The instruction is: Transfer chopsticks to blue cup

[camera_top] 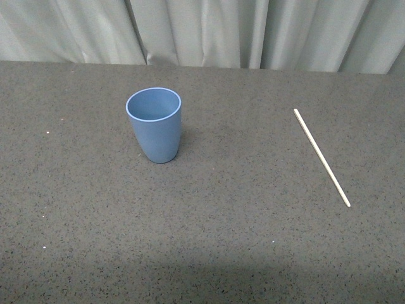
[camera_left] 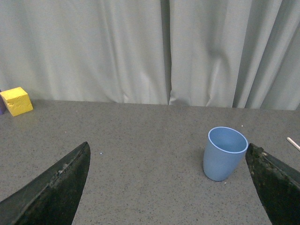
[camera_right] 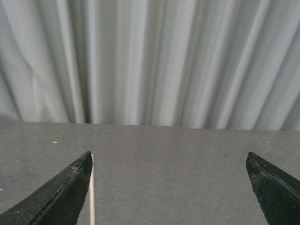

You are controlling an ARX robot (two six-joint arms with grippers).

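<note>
Furthest left is a yellow block (camera_left: 16,101), close to the curtain (camera_top: 202,31). Only my left wrist camera catches it, since the front view stops short of that side. My left gripper (camera_left: 167,144) is spread wide with nothing between its fingers, held above the table (camera_top: 221,247).

The blue cup (camera_top: 154,125) stands ahead of it, left of centre. It is upright and mouth up, and looks empty as far as I can see in (the way a cup has to stand if a stick is to be dropped in).

Well apart from it, over on my right, the chopstick (camera_top: 321,157) lies flat on the table, its near end slanting further right. I judge that side suits my right arm.

My right gripper (camera_right: 168,153) is also wide open and empty, and the stick runs forward just beside one finger. That camera shows only part of the stick and no cup. The front view shows its whole length but neither arm.
</note>
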